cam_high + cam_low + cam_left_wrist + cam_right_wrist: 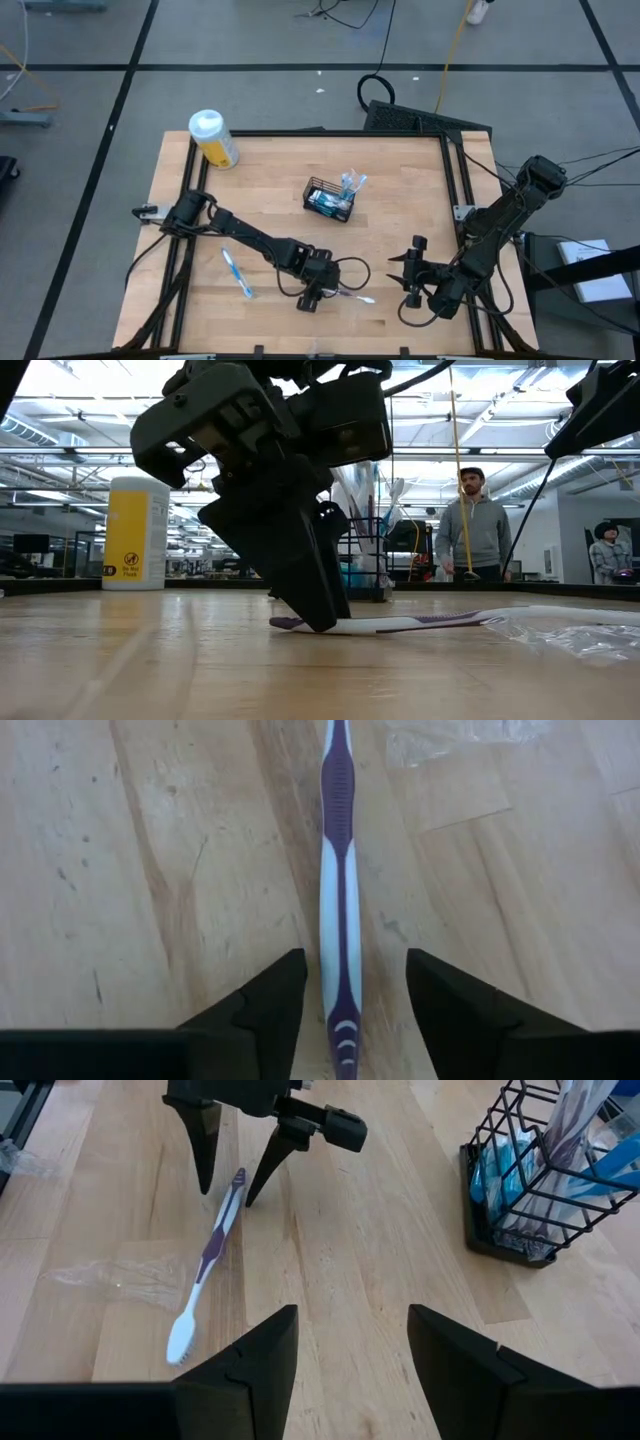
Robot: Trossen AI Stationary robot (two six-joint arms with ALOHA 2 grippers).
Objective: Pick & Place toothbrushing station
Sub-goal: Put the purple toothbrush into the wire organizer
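Note:
The black wire-mesh basket (330,198) stands mid-table on its base, with teal tubes and toothbrushes upright inside it (540,1175). A purple-and-white toothbrush (339,870) lies flat on the wood near the front edge. My left gripper (350,965) is open and points steeply down. Its fingers stand on either side of the brush's handle end (238,1180), with a gap showing on both sides. A blue-and-white toothbrush (238,273) lies flat at the front left. My right gripper (410,270) hovers open at the front right, holding nothing.
A yellow bottle with a white cap (213,138) stands at the far left corner. Crumpled clear plastic wrap (120,1275) lies beside the purple brush's head. Black frame rails run along the table's edges. People stand in the room beyond (470,525).

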